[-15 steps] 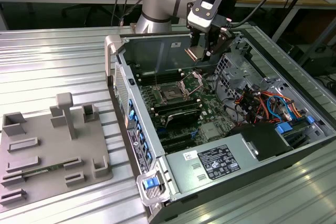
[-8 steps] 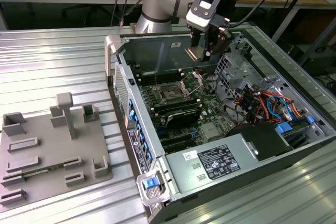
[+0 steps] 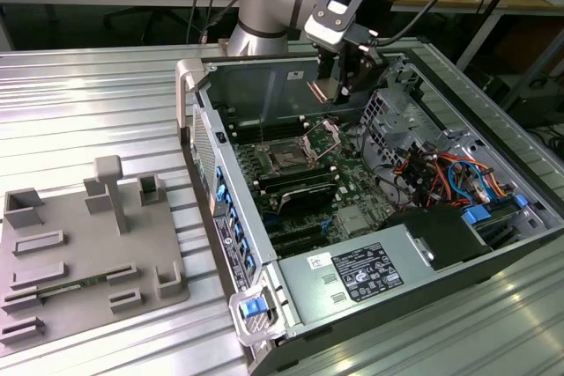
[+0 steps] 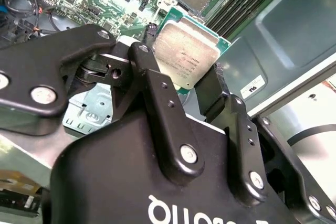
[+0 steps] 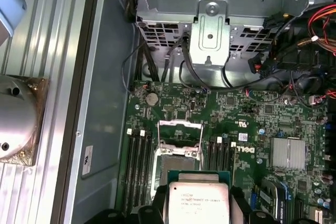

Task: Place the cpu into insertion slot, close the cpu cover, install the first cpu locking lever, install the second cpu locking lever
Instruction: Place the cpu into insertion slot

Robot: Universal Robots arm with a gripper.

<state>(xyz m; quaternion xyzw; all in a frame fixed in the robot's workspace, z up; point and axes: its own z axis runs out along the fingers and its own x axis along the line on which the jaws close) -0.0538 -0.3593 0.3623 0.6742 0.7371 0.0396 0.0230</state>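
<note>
My gripper (image 3: 337, 87) hangs above the open computer case, shut on the cpu (image 3: 319, 92) by two opposite edges. In the second wrist view the cpu (image 4: 184, 56) shows its silver-grey top between the black fingers (image 4: 152, 80). The insertion slot (image 3: 286, 158) lies open on the green motherboard (image 3: 352, 209), below the cpu and toward the exterior view's left. The cpu cover (image 3: 322, 136) stands raised on its hinge beside the slot. In the first wrist view the cpu (image 5: 198, 200) overlaps the near side of the insertion slot (image 5: 172, 163), with the cpu cover (image 5: 180, 136) beyond it.
Black memory slots (image 3: 295, 189) flank the socket. A metal drive cage (image 3: 397, 116) and coloured cables (image 3: 449, 173) crowd the exterior view's right. The power supply (image 3: 366, 272) fills the case's near end. A grey fixture plate (image 3: 84, 248) lies on the ribbed table.
</note>
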